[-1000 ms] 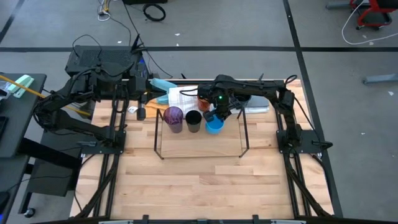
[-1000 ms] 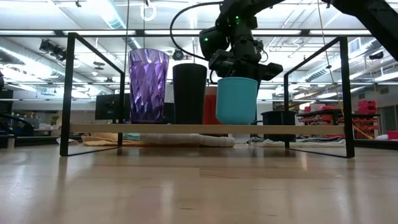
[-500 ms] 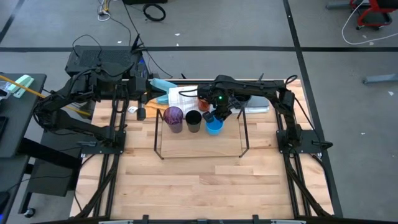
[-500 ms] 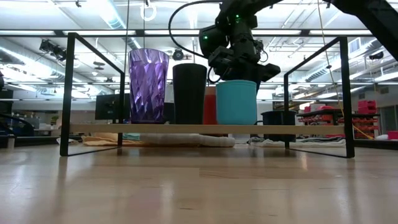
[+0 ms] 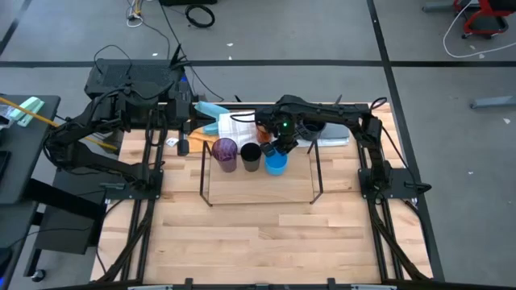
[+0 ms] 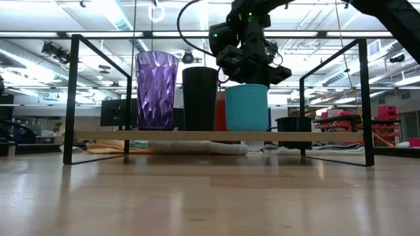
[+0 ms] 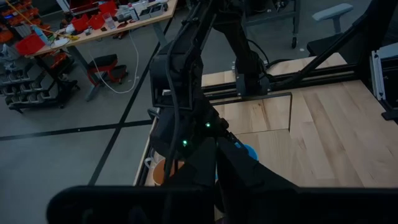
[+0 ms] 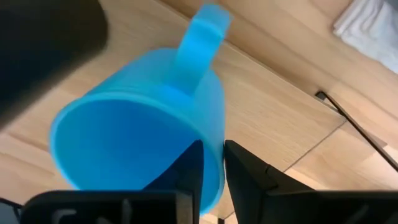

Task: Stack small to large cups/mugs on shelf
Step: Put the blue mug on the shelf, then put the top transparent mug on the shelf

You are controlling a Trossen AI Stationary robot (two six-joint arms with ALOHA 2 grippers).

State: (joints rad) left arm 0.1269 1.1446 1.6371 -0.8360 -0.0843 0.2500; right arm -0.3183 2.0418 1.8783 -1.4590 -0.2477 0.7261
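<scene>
Three cups stand in a row on the shelf's board (image 6: 197, 136): purple (image 6: 156, 90) at the left, black (image 6: 199, 98) in the middle, bright blue (image 6: 246, 107) to their right. The shelf (image 5: 260, 202) is a thin black rod frame at the table's far middle. My right gripper (image 8: 212, 180) hangs over the blue cup (image 8: 137, 124), pointing down. It is open, with one finger inside the rim and one outside. My left gripper (image 7: 214, 180) waits shut, raised at the far left. An orange cup (image 5: 264, 131) stands behind the shelf. My right gripper comes at the blue cup from above, its fingers on either side of the rim wall (image 8: 213, 155) next to the handle (image 8: 199, 43). Whether the fingers touch that wall I cannot tell. The cup stands upright with its base on the shelf board.
Folded cloths (image 5: 234, 125) and a pale towel (image 5: 330, 138) lie behind the shelf. A dark mug (image 6: 294, 131) stands on the table beyond it. The board has free room (image 6: 285, 136) to the right of the blue cup. The near half of the table (image 5: 258, 242) is bare wood.
The blue cup has settled flat and upright on the shelf board, a little closer to the black cup. My right gripper has rolled slightly above it.
</scene>
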